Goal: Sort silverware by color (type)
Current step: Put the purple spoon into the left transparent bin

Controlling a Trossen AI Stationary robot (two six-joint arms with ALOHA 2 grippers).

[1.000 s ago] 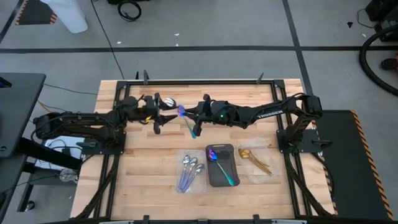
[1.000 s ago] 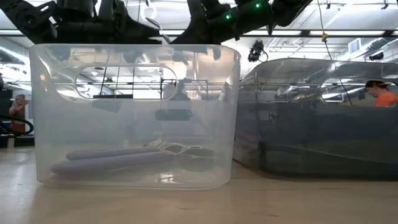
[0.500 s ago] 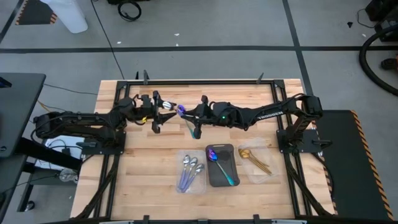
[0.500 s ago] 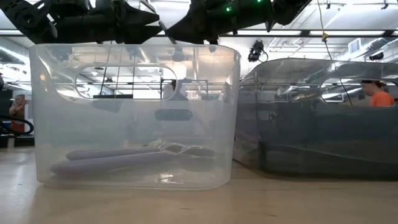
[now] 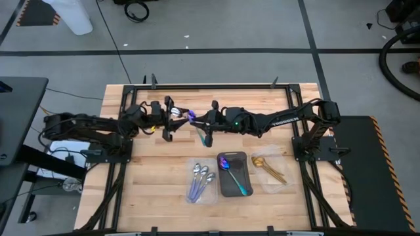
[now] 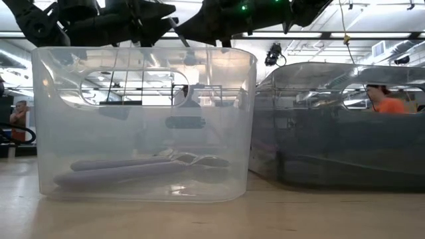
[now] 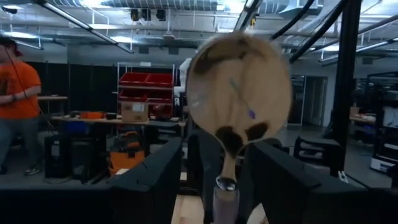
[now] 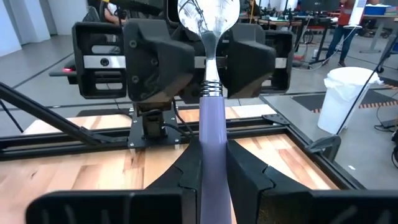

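Silverware sorting is mid-handover, as I judge it: my right end effector is clenched on the lilac handle of a silver spoon, held above the worktop near its centre. Its bowl points toward 9 o'clock, between the spread fingers of my left end effector, which grips nothing. Next I'd carry it toward 6 o'clock to the clear tray, where matching spoons lie.

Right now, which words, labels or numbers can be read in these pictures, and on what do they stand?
None can be read for certain.
Right arm: pale lettering along its side, too small to read.
Elsewhere: no text shows.
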